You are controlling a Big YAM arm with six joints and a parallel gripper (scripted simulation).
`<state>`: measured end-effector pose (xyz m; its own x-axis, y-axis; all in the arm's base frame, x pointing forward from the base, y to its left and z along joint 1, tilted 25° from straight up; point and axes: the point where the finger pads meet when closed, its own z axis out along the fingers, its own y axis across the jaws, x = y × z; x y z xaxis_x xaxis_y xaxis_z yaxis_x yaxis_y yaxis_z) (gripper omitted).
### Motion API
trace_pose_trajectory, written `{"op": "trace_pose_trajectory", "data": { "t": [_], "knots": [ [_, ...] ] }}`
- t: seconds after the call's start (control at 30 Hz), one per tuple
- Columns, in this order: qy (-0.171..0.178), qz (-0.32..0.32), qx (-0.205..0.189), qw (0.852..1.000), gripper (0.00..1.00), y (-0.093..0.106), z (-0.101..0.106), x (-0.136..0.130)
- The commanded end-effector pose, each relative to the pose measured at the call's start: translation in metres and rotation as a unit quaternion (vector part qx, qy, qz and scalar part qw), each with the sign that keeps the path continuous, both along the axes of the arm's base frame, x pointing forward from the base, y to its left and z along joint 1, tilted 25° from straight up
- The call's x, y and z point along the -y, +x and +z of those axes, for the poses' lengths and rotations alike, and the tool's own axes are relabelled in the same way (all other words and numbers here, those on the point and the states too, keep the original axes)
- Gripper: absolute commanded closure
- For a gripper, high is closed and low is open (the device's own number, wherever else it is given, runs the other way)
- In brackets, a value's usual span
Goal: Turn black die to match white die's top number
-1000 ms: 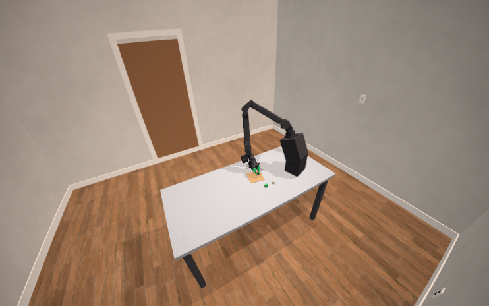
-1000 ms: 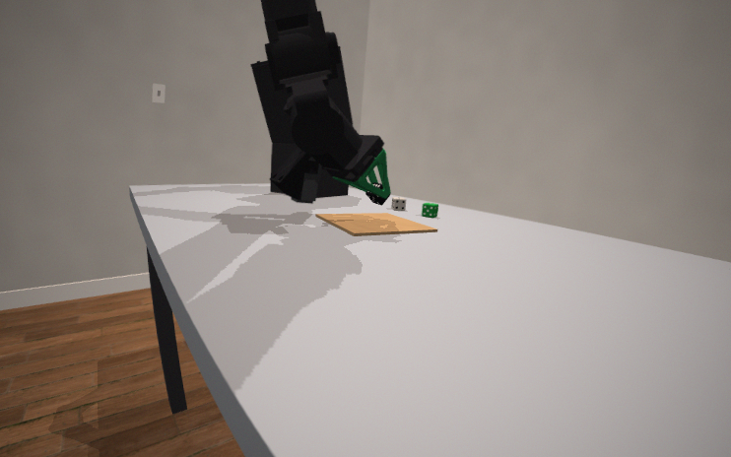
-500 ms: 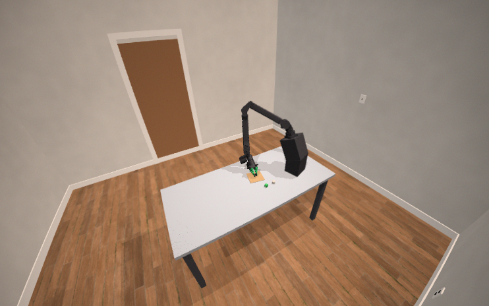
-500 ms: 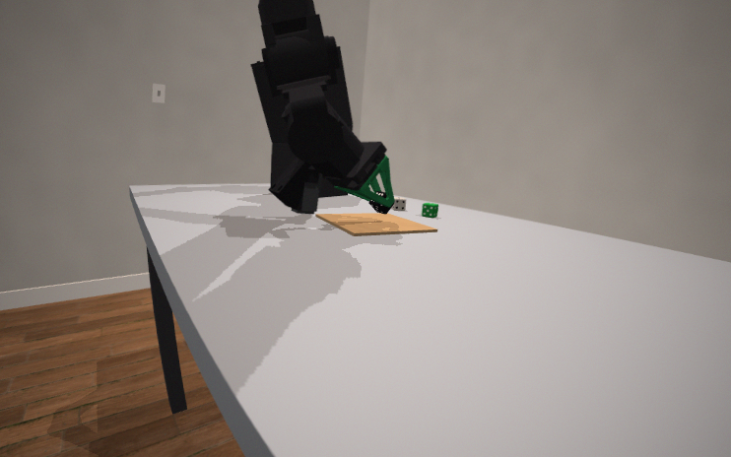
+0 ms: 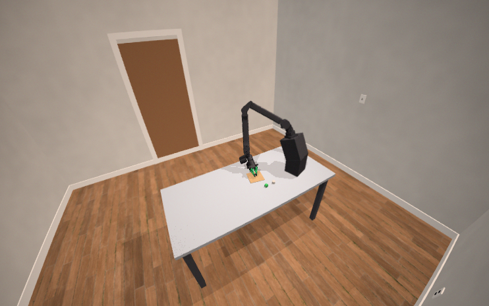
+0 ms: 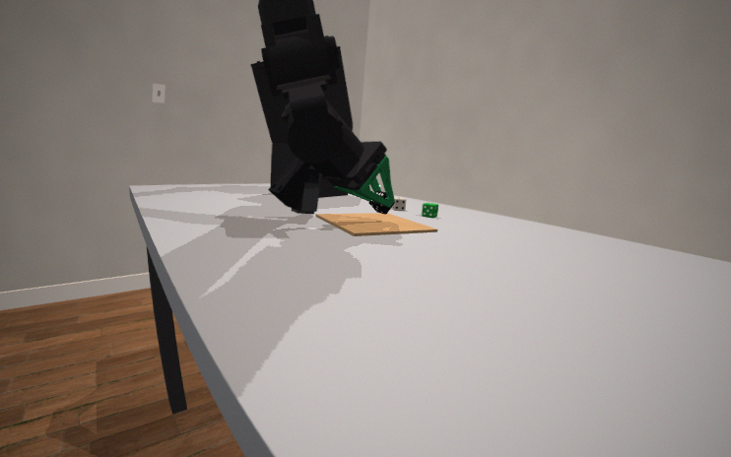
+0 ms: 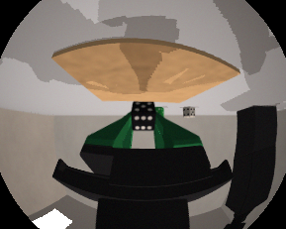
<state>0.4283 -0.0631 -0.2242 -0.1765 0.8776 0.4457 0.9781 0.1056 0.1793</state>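
Observation:
My gripper [image 6: 380, 203] has green fingers and is shut on the black die [image 7: 143, 117], tilted low over the far part of the tan mat [image 6: 375, 223]. The die hangs just above the mat; whether it touches I cannot tell. In the wrist view the die shows a face with several white pips, and the mat [image 7: 145, 70] spans the upper part of the view. The white die [image 6: 399, 204] and the green die [image 6: 429, 210] lie on the table past the mat. In the top view the gripper [image 5: 254, 171] is over the mat [image 5: 256, 177].
The arm's large black base [image 5: 294, 154] stands on the table's far end behind the mat. The green die [image 5: 265, 185] and white die [image 5: 273, 182] lie a little off the mat toward the table edge. A door is in the back wall.

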Motion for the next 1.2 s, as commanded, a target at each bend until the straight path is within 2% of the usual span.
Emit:
{"op": "trace_pose_trajectory", "data": {
  "t": [0.0,0.7,1.17],
  "knots": [
    [0.001,0.004,0.004,1.0,0.8,-0.001,-0.001,0.003],
    [0.001,0.004,0.004,1.0,0.8,-0.001,-0.001,0.003],
    [0.003,0.0,-0.002,1.0,0.8,-0.004,-0.011,0.006]
  ]
}}
